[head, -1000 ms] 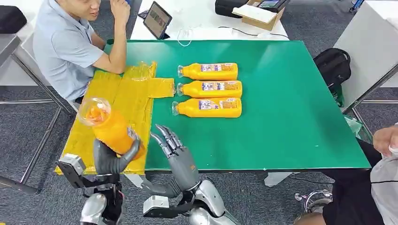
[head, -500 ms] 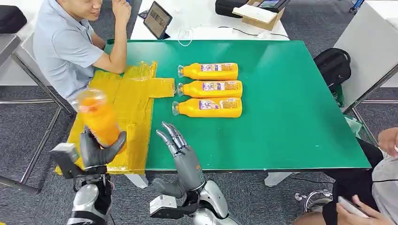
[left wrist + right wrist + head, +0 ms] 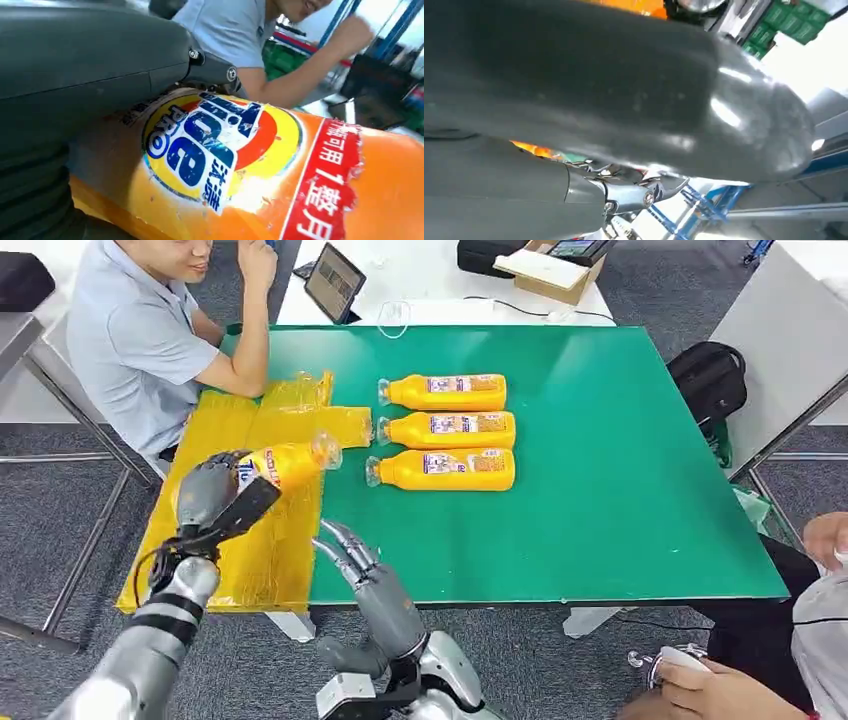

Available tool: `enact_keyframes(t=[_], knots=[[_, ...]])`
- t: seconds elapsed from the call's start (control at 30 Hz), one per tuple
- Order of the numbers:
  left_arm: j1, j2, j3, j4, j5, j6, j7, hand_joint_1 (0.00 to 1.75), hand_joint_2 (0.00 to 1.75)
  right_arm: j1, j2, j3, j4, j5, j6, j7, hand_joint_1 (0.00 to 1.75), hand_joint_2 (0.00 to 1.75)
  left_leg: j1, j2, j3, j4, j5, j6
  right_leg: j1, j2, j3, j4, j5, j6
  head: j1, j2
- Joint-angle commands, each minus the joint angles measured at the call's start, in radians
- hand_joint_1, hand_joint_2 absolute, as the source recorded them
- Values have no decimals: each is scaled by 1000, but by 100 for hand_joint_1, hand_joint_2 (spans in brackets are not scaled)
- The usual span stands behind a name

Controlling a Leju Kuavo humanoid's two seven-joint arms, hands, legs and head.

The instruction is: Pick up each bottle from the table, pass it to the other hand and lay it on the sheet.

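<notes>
From the head view, the left robot hand sits at centre-left of the frame, clamped round the fat lower body of an orange bottle that lies nearly level above the yellow sheet, cap end pointing right toward the green table. The right robot hand hangs lower centre by the table's near edge, fingers apart, holding nothing. Three more bottles lie side by side at upper centre, caps facing left. A person leans in at upper left. That bottle looks full, so I'd judge it fairly heavy; rigid smooth plastic with a glossy label, likely slippery, and round enough to roll once laid down. Best hold is mid-body, where the barrel is widest and straight; the narrow neck by the clear cap looks a poor place to grip. The sheet is thin, crinkled, shiny film and may slide under it. Over to the left wrist view: the bottle up close, its blue, red and yellow label scuffed and peeling at the edges, dark matte fingers pressed across it. Right wrist view: smooth grey thumb close to the lens, nothing in the grasp that I can see.
</notes>
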Motion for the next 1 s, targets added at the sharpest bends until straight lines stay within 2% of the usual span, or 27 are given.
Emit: enact_keyframes(t=[0.03,0.27,0.57,0.97,1.0], knots=[[-193,87,-121,335,-125,-26,59,175,175,-6,-28,26,48,-19,9,-21,0,0,2,-1,5,1,-3,-1,2,-1,5,0,-3,-2,0,0],[-200,85,-111,379,-129,-185,51,173,175,3,-31,4,63,-38,10,-34,0,0,2,0,5,1,-3,-2,2,0,6,0,-2,-3,0,0],[-200,81,-112,379,-129,-187,51,173,175,1,-31,2,63,-38,10,-34,0,0,1,-1,1,0,-1,-1,1,0,1,-1,-1,-1,0,0],[-200,81,-112,379,-129,-187,51,173,175,1,-31,2,63,-38,10,-34,0,0,2,-1,3,1,-2,-1,2,0,4,0,-2,-2,0,0],[-201,81,-112,379,-128,-196,51,140,175,1,-31,2,63,-39,11,-34,0,0,2,-1,4,1,-3,-2,2,0,5,0,-3,-3,0,0]])
